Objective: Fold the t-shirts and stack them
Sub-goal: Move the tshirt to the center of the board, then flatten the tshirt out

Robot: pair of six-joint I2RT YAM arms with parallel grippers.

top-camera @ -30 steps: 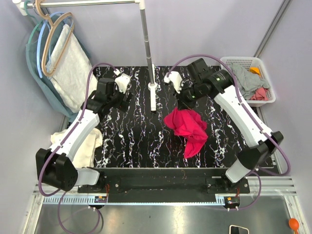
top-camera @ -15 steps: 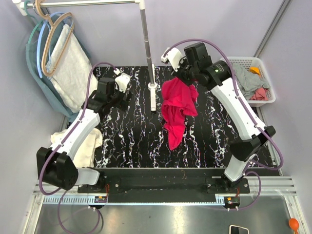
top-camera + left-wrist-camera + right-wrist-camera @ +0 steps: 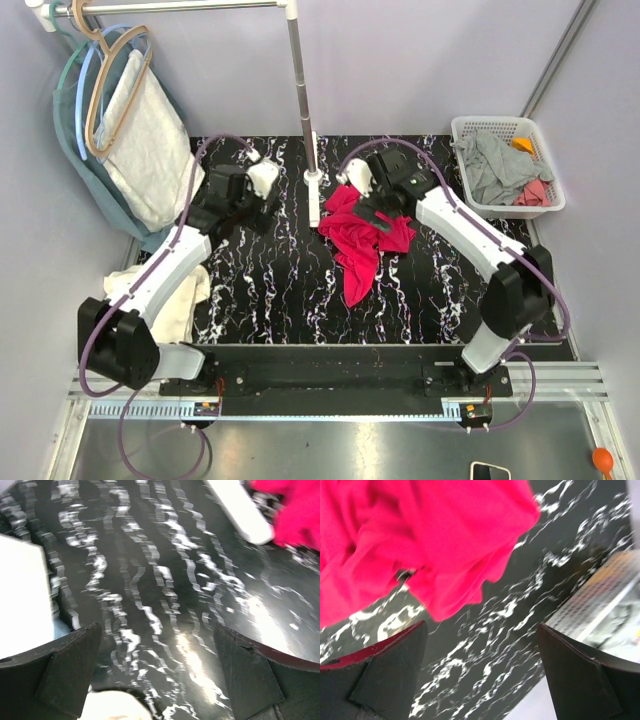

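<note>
A red t-shirt lies crumpled on the black marbled table, just right of the rack's base, with a long tail trailing toward the front. My right gripper hovers over the shirt's back edge, open. In the right wrist view the red t-shirt fills the upper left, and nothing sits between the gripper fingers. My left gripper is open over bare table left of the rack's base. In its wrist view the gripper is empty and the red t-shirt shows at the top right.
A white clothes rack pole stands on a base at mid-back. Hangers with pale cloth hang at the back left. A white basket of clothes sits at the back right. A cream cloth drapes over the table's left edge.
The right gripper carried the red t-shirt up and to the left, came down and opened, leaving the shirt lying by the rack base. The left gripper shifted slightly right.
</note>
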